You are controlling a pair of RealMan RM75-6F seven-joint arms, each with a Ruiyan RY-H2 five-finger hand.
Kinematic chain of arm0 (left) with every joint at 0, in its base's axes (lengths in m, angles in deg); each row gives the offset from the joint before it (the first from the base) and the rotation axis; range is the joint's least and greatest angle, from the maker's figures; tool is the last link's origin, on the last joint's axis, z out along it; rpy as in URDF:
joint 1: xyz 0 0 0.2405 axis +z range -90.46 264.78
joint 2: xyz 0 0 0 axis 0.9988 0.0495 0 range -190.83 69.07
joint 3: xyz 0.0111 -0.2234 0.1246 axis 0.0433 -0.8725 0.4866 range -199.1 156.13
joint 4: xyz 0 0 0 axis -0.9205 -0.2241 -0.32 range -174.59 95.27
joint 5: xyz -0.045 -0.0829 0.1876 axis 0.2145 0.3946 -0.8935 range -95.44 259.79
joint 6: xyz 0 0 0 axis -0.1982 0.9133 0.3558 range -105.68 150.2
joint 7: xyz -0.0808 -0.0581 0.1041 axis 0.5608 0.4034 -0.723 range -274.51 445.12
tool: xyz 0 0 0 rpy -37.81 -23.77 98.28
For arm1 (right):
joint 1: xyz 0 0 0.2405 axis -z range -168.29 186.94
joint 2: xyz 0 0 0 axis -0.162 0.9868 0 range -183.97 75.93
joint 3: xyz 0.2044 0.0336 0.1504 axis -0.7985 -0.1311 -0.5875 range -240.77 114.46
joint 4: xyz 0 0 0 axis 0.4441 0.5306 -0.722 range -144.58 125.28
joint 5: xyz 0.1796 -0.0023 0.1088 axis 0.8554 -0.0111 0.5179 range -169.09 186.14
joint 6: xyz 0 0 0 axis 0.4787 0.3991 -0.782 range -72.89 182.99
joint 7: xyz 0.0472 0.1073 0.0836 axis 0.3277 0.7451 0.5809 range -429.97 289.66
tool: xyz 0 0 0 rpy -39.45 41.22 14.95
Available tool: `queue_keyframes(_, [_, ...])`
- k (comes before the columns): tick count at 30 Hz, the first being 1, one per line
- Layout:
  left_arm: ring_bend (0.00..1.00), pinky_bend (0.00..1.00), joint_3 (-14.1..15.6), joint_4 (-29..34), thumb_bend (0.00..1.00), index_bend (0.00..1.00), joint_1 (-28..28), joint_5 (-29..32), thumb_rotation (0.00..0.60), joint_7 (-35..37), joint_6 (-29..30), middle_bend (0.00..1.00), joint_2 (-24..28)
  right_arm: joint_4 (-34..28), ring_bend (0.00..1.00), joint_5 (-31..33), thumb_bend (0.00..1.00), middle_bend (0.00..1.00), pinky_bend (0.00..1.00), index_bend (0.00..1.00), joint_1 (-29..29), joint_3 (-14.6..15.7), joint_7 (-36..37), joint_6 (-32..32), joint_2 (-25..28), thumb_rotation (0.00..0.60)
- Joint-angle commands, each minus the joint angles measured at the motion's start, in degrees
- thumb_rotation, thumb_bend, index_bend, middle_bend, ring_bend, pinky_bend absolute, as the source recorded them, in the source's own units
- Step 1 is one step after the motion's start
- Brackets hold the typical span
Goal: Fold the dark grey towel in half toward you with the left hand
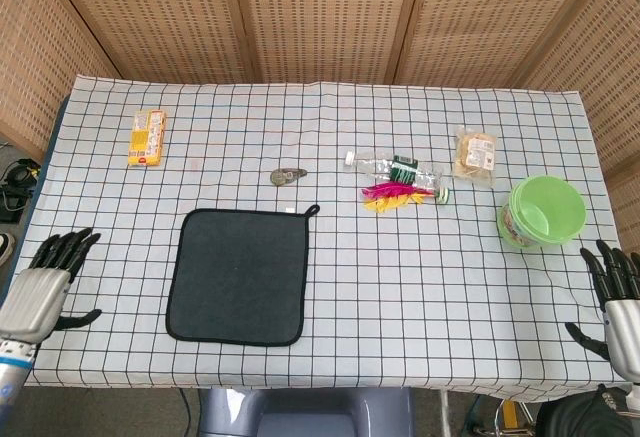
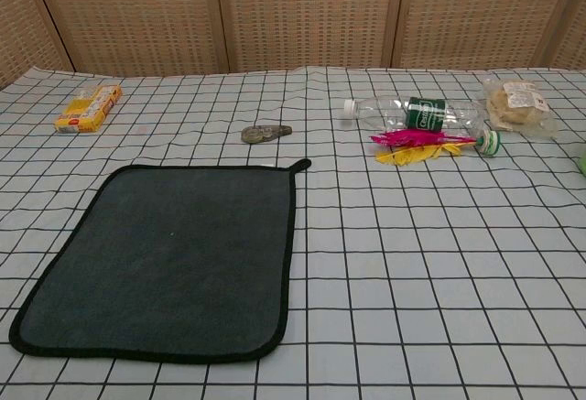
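Note:
The dark grey towel (image 1: 240, 275) lies flat and unfolded on the checked tablecloth, with a black edge and a small loop at its far right corner (image 1: 313, 209). In the chest view the towel (image 2: 169, 258) fills the lower left. My left hand (image 1: 42, 284) hovers over the table's near left edge, well left of the towel, fingers spread and holding nothing. At the near right edge my right hand (image 1: 618, 297) is open too, far from the towel. Neither hand shows in the chest view.
Beyond the towel lie a small grey-brown object (image 1: 288, 175), a clear plastic bottle (image 1: 395, 168) and pink and yellow feathers (image 1: 398, 195). A yellow packet (image 1: 146, 137) sits far left, a snack bag (image 1: 475, 153) and a green bowl (image 1: 543, 211) to the right.

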Motion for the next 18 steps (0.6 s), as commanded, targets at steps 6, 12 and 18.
queue_keyframes(6, [0.0, 0.0, -8.8, -13.59, 0.03, 0.18, -21.7, 17.42, 0.6, -8.11, -21.65, 0.0, -12.24, 0.22, 0.0, 2.45, 0.0, 0.0, 0.0, 0.0, -0.24, -0.6, -0.29, -1.27, 0.03, 0.6])
queue_keyframes(12, [0.0, 0.0, -10.13, -26.5, 0.24, 0.31, -30.28, 24.88, 0.6, -11.85, -27.03, 0.0, -23.44, 0.86, 0.0, 5.15, 0.0, 0.0, 0.0, 0.0, -0.38, -1.2, -0.09, -2.52, -0.05, 0.6])
queue_keyframes(18, [0.0, 0.0, -10.16, -36.58, 0.29, 0.37, -34.67, 26.9, 0.6, -10.79, -30.03, 0.0, -31.23, 1.46, 0.0, 7.09, 0.0, 0.0, 0.0, 0.0, -0.54, -1.67, 0.38, -3.52, 0.0, 0.6])
